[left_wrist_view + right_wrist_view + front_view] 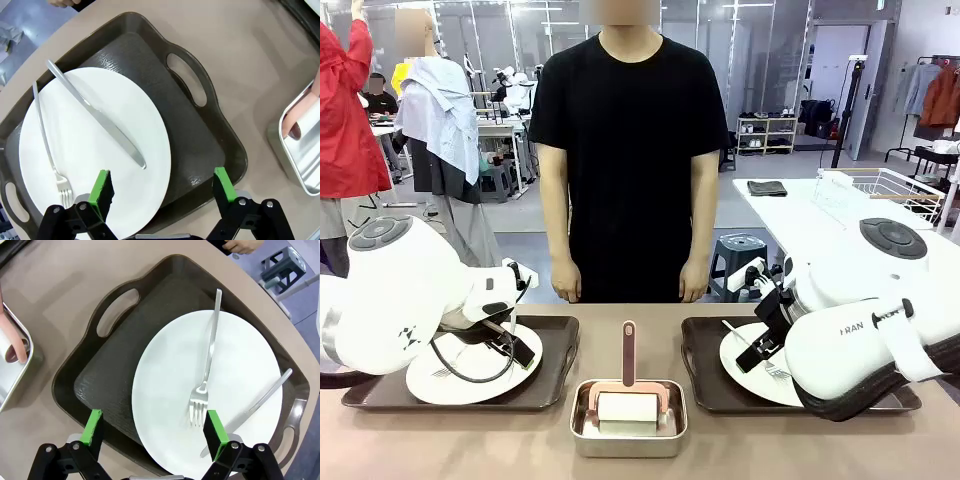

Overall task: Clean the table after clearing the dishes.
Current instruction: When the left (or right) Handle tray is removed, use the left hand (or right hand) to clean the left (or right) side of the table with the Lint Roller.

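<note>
Two white plates sit on dark brown trays on the taupe table (470, 440). The left plate (100, 150) carries a knife (95, 112) and a fork (47, 140) on its tray (200, 145). My left gripper (161, 177) hovers open above that plate's near edge, holding nothing. In the right wrist view, the right plate (165, 375) bears a fork (206, 370) and a knife (255, 407) on its tray (115, 365). My right gripper (153, 415) hangs open over it, also empty. In the front view both arms lean over the left plate (470, 375) and the right plate (750, 365).
A small steel pan (628, 435) stands between the trays near the front edge, holding a pink-handled tool with a white roll. A person (630, 150) stands at the far side, arms down. Behind is a white table (800, 215) with a wire basket (885, 190).
</note>
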